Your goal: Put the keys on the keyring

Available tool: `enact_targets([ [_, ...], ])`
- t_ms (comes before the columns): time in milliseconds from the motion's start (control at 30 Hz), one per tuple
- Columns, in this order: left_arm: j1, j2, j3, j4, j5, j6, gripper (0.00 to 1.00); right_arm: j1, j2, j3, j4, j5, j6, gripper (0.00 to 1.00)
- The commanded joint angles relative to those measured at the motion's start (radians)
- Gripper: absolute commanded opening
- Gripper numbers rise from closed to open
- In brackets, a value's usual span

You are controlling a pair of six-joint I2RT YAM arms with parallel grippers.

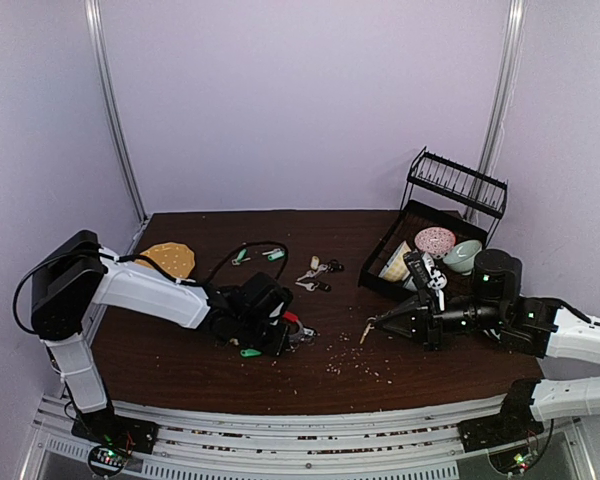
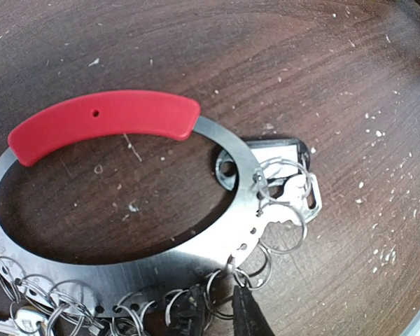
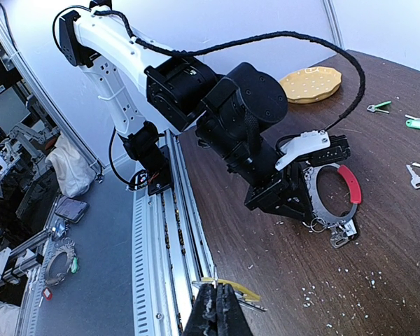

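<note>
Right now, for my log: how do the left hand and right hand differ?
The left hand is down at the keyring; the right hand is apart from it. The right hand is shut on a yellow-tagged key; the left hand's grip is unclear. Both are low over the table.

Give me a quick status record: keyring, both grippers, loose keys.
keyring: red arc plus silver band carrying small split rings
left gripper: at the keyring's silver band; grip unclear
right gripper: shut on a yellow-tagged key, clear of the keyring
loose keys: lying beyond the keyring, not on it
</note>
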Motion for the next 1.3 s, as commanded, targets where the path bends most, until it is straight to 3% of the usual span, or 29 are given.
enact_targets([
  [0, 0.002, 0.034, 0.002, -0.006, -0.004, 0.021, 0.16, -0.004, -0.017, -0.013, 0.005, 0.001, 0.006, 0.0],
  [200, -0.004, 0.035, 0.036, -0.028, -0.024, 0.051, 0.0, -0.004, -0.014, -0.014, 0.003, 0.001, 0.007, 0.0],
  [500, -0.043, -0.079, 0.083, -0.157, -0.09, 0.295, 0.0, -0.003, -0.014, -0.012, 0.002, 0.002, 0.005, 0.0],
  [733, -0.093, -0.061, 0.234, -0.446, -0.428, 0.567, 0.0, -0.004, -0.018, -0.014, 0.005, 0.0, 0.007, 0.0],
  [900, -0.184, 0.043, 0.285, -0.526, -0.613, 0.676, 0.0, -0.003, -0.013, -0.004, 0.007, 0.003, 0.009, 0.0],
  [1067, -0.251, 0.128, 0.297, -0.532, -0.61, 0.711, 0.0, -0.004, -0.006, 0.004, 0.004, 0.0, 0.011, 0.0],
  [1267, -0.262, 0.137, 0.296, -0.487, -0.466, 0.705, 0.0, -0.004, -0.004, 0.006, 0.005, 0.001, 0.011, 0.0],
])
